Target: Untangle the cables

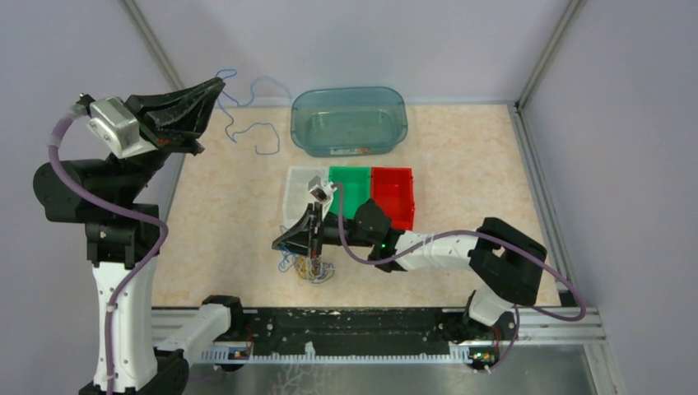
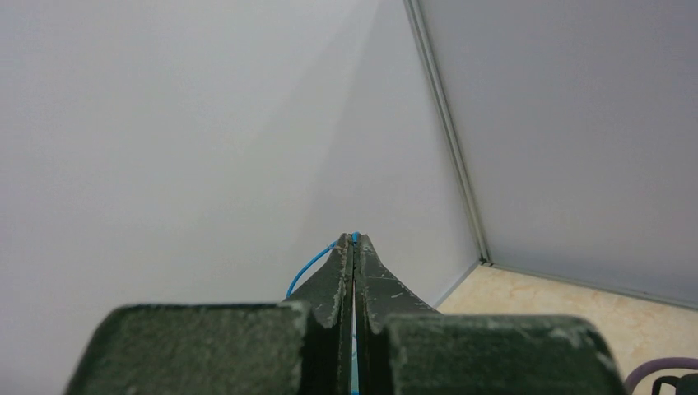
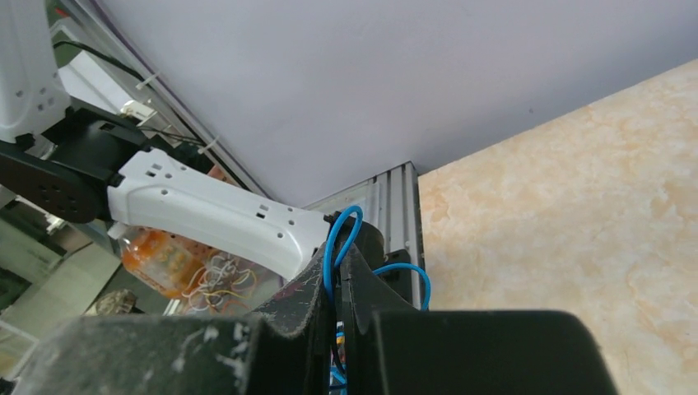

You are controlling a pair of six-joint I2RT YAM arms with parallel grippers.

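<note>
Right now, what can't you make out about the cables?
Top view: cable pile too small to trace, partly behind the right tool.
Left wrist view: blue cable's length hidden behind the left tool.
Right wrist view: blue loop's ends hidden inside the right tool.

One blue cable [image 1: 257, 126] dangles curling from my left pincer [image 1: 219, 83], while the yellow-and-grey tangle [image 1: 315, 270] lies on the worktop [image 1: 461, 164], and another blue cable is nipped by my right pincer [image 1: 311, 255].

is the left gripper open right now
No, the left gripper is shut, its jaws pressed together on a thin blue cable that pokes out at the tips.
</note>
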